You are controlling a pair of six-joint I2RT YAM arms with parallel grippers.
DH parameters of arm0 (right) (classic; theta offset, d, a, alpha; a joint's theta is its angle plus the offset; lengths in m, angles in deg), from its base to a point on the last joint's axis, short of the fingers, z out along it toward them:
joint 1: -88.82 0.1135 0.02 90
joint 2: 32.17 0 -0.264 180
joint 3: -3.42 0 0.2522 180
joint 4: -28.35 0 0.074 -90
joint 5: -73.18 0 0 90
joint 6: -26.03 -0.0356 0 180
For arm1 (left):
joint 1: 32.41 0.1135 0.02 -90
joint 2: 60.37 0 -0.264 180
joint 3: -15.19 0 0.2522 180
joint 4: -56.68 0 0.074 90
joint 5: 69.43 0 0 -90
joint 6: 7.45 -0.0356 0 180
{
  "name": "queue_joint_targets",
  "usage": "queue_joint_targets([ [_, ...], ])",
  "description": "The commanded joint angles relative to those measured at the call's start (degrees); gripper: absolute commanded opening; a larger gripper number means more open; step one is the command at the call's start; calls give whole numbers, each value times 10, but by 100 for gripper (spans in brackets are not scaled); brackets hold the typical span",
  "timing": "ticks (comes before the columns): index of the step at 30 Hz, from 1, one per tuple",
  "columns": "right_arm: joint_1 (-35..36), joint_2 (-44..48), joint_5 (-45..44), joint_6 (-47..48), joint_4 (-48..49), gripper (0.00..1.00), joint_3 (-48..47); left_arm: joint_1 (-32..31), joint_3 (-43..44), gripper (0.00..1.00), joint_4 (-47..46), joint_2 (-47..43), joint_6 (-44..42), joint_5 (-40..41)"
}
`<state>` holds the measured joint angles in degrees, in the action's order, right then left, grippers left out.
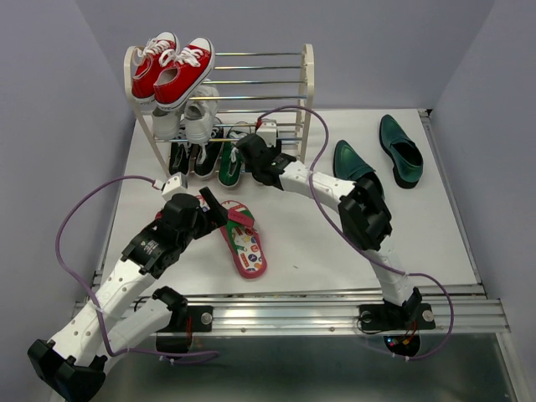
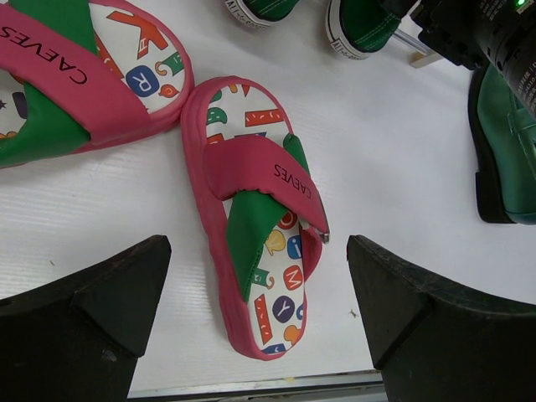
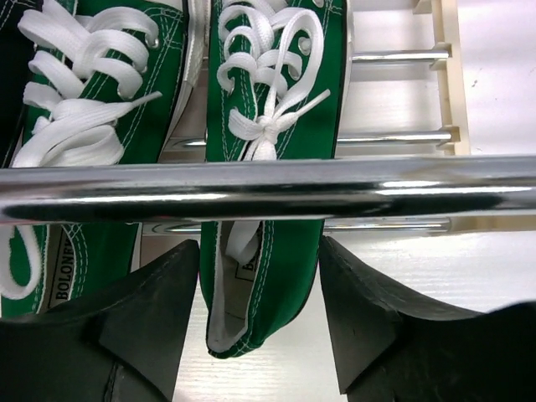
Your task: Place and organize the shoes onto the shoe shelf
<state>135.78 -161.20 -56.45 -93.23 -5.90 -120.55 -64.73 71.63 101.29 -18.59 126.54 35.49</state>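
Observation:
The shoe shelf (image 1: 307,84) stands at the back left. Two green canvas sneakers (image 3: 268,100) (image 3: 92,126) lie on its bottom tier, heels outward. My right gripper (image 3: 258,243) is open, its fingers on either side of the right sneaker's heel, under a silver rod (image 3: 377,188). One pink flip-flop (image 2: 260,167) lies on the table just ahead of my open left gripper (image 2: 258,243), nothing between its fingers. The other flip-flop (image 2: 75,75) lies to its left, partly hidden under that arm in the top view. Two dark green loafers (image 1: 352,163) (image 1: 400,151) rest on the table to the right.
Red sneakers (image 1: 172,71) sit on the top tier, white sneakers (image 1: 188,117) on the middle tier, black sneakers (image 1: 188,155) at the bottom left. The right half of each upper tier is bare rods. The table's metal front edge (image 1: 293,306) runs just behind the flip-flop's heel.

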Motion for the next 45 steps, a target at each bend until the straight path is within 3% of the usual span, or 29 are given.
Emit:
queue_joint_targets([
  [1, 3, 52, 17, 13, 15, 68, -2, -4, -4, 99, -7, -3, -4, 12],
  [6, 3, 106, 64, 21, 14, 86, 35, -5, -4, 99, -5, -6, -2, 16],
  [7, 3, 117, 72, 23, 14, 97, 55, -4, -4, 99, -4, -6, -1, 18],
  [8, 3, 127, 94, 28, 13, 100, 65, -5, -4, 99, -4, -6, -1, 19],
  [16, 27, 272, 128, 10, -18, 100, 205, -4, 6, 99, 7, 26, 9, 26],
  [21, 32, 442, 149, -51, -24, 100, 390, -5, 7, 99, -19, 46, 18, -17],
  [27, 32, 611, 166, -93, -77, 100, 532, -3, 15, 99, -66, 81, 23, -10],
  [31, 32, 651, 167, -94, -100, 100, 553, -2, 35, 99, -102, 149, 4, -3],
  [38, 32, 658, 177, -89, -126, 100, 560, 18, 92, 99, -129, 268, -22, 83],
  [45, 32, 638, 157, -77, -126, 100, 555, 88, 117, 99, -240, 351, -104, 21],
])
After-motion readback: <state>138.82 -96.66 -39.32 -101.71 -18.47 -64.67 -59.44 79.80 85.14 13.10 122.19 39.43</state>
